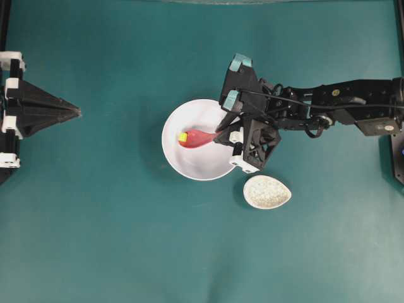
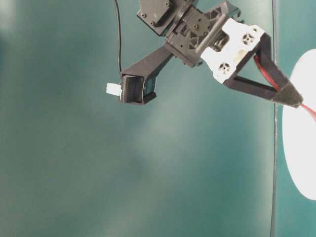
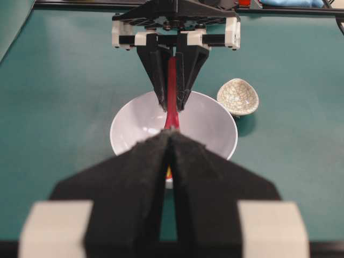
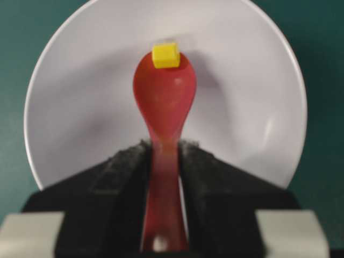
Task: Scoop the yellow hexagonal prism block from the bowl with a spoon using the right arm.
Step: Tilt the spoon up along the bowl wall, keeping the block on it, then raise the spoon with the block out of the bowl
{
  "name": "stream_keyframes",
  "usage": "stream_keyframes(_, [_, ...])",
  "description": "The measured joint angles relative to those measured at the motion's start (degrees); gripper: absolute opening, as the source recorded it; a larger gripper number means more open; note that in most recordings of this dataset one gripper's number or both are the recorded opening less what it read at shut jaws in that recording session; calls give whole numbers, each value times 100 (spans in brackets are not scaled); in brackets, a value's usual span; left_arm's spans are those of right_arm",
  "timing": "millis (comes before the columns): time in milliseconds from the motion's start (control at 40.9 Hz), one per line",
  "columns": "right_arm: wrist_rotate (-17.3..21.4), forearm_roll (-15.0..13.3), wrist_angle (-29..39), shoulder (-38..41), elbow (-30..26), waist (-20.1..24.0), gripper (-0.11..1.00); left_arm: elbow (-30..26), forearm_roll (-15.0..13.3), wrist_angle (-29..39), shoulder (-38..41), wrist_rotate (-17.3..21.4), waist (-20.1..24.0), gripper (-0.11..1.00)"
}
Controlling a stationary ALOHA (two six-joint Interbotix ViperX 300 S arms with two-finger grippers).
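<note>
The white bowl stands mid-table. My right gripper is shut on the red spoon by its handle, and the scoop reaches down into the bowl. The yellow block sits at the far tip of the scoop. In the right wrist view the block rests at the spoon's tip, over the bowl, with the gripper clamping the handle. My left gripper is shut and empty at the far left, well away from the bowl. In its own view its tips hide the scoop.
A small speckled egg-shaped spoon rest lies just beside the bowl's lower right, below the right wrist; it also shows in the left wrist view. The table-level view shows the right gripper at the bowl's edge. Teal cloth covers the table.
</note>
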Motion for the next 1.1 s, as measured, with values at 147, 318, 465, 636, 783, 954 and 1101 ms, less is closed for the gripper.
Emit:
stream_keyframes(147, [0, 0, 0, 0, 0, 9, 25, 0, -9, 9, 0, 0, 0, 4])
stream_keyframes(318, [0, 0, 0, -70, 0, 0, 25, 0, 0, 0, 0, -9, 0, 4])
stream_keyframes(465, [0, -9, 0, -176, 0, 9, 25, 0, -9, 0, 0, -9, 0, 4])
stream_keyframes(636, [-35, 0, 0, -334, 0, 9, 25, 0, -9, 0, -18, -35, 0, 4])
stream_keyframes(783, [-62, -62, -53, -536, 0, 9, 25, 0, 0, 0, -53, -44, 0, 4])
stream_keyframes(954, [-62, -264, -272, -896, 0, 9, 25, 0, -9, 0, -53, -53, 0, 4])
stream_keyframes(1101, [-62, -545, -562, -1169, 0, 9, 25, 0, -9, 0, -53, -53, 0, 4])
